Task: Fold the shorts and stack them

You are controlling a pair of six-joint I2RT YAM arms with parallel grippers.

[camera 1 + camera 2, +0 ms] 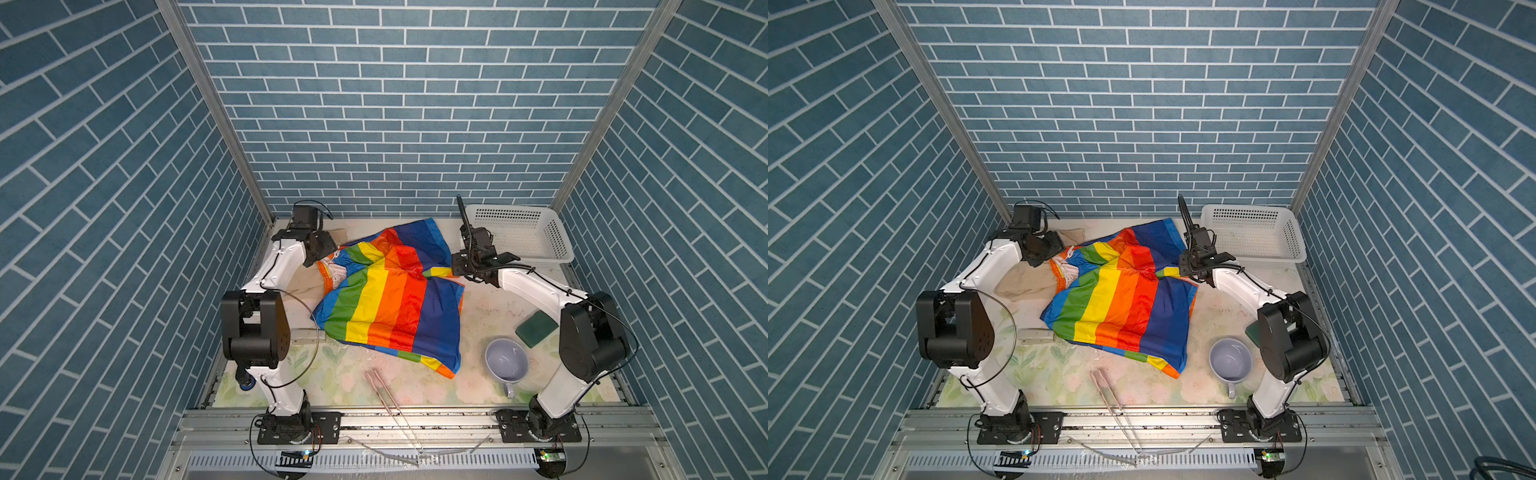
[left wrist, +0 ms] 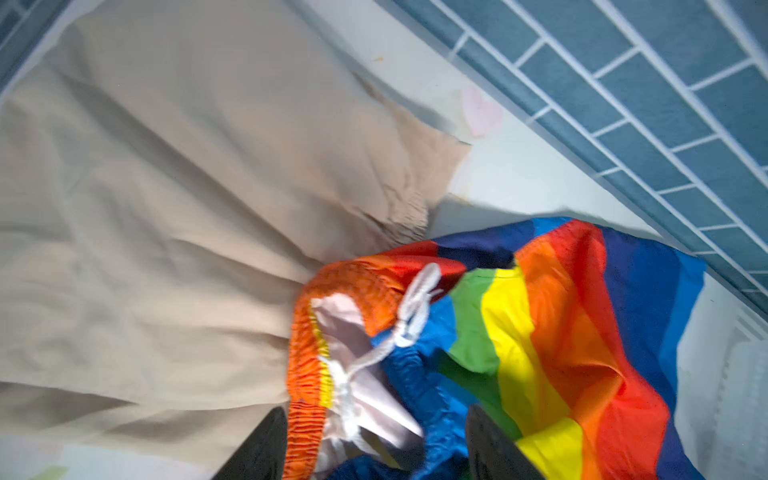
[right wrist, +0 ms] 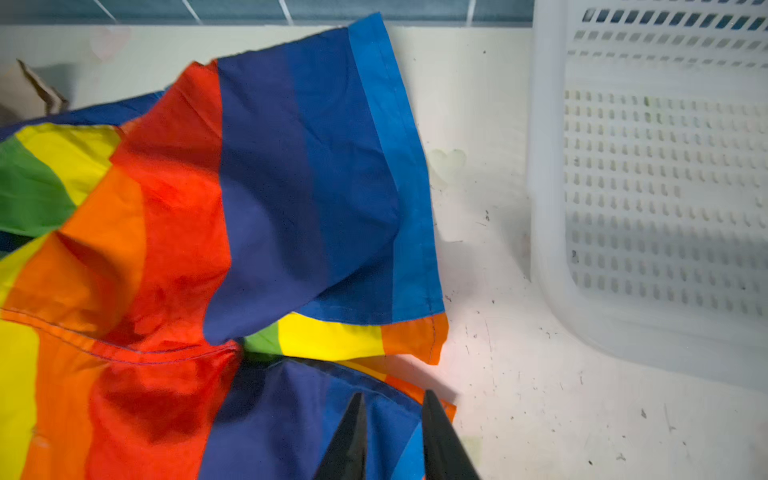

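Top views: we enter the rainbow shorts [image 1: 390, 307], crumpled just beside the white basket [image 1: 555, 239], lying partly over the beige shorts [image 1: 1023, 282] on their far side from the basket.
Left gripper [image 2: 376, 411]: jaws wide apart astride the orange waistband [image 2: 307, 365], gripping nothing.
Right gripper [image 3: 394, 395]: jaws narrowly parted over blue leg cloth near the basket, nothing pinched.
Step, we judge: flatten before folding; pinch waistband and hem, draw evenly.
Left wrist only: white drawstring [image 2: 417, 303].
Right wrist only: one leg doubled under.
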